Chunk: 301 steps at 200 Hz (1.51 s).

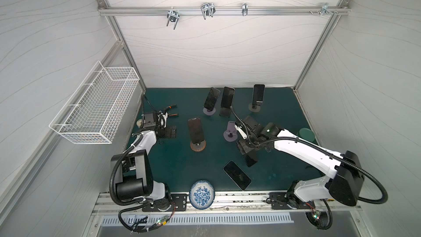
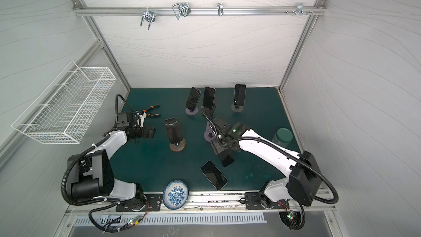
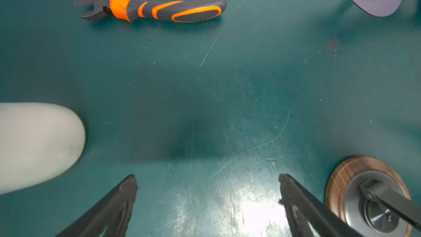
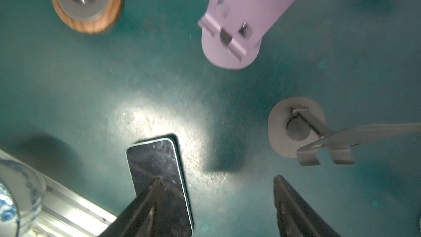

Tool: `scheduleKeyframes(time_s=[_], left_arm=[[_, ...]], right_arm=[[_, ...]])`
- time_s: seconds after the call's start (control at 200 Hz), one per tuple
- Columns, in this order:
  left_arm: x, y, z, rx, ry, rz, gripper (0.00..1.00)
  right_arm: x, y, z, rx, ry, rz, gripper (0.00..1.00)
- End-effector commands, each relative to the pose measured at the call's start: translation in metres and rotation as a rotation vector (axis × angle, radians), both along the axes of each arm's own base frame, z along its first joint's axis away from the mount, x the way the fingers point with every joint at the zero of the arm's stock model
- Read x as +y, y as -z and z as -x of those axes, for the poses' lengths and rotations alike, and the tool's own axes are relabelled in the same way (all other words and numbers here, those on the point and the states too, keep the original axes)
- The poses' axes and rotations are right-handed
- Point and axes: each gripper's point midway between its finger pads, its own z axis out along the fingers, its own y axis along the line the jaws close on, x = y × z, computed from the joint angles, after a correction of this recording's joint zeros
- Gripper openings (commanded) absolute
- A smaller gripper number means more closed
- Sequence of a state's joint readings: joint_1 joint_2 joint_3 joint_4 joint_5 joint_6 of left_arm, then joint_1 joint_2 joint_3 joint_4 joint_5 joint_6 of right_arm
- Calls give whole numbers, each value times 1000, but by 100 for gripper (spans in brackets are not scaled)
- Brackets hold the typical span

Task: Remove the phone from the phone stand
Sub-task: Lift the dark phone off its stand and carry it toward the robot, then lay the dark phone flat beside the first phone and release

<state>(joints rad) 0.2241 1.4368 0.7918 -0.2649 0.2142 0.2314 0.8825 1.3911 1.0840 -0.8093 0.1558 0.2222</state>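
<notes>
The phone [image 4: 157,158] is off the empty purple stand [image 4: 250,7] and lies flat on the worktop [image 4: 68,87] near it, partly under one finger of the right tool [image 4: 216,177], whose jaws stand apart and hold nothing. The left tool [image 3: 207,176], well apart from the purple stand, is also spread wide and empty. I judge the phone thin, stiff and rather light, with smooth glass that slips and can crack — better to pinch it across its two long edges, near the middle.

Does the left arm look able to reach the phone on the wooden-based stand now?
Probably yes. The left gripper hovers open beside that stand, with only bare mat between them; the phone leans on it, uncovered.
</notes>
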Motion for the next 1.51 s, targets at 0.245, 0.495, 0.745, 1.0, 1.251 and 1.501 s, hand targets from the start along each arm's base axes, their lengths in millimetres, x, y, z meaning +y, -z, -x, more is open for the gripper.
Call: scheduleKeyframes(time_s=[0.245, 0.495, 0.745, 1.0, 1.251, 1.501], left_arm=[[6, -17, -11, -45, 2, -27, 98], [7, -17, -11, -48, -2, -30, 98], [7, -18, -11, -53, 0, -32, 98], [9, -18, -12, -52, -6, -39, 99], [9, -18, -11, -59, -6, -42, 99], [10, -18, -12, -53, -8, -44, 98]], right_arm=[[-13, 60, 20, 114, -83, 137, 62], [-17, 92, 27, 179, -87, 188, 64], [-18, 106, 25, 199, -72, 224, 66], [-10, 111, 22, 215, -106, 237, 71], [-7, 116, 24, 241, -132, 244, 75], [-5, 123, 30, 287, -148, 249, 79]])
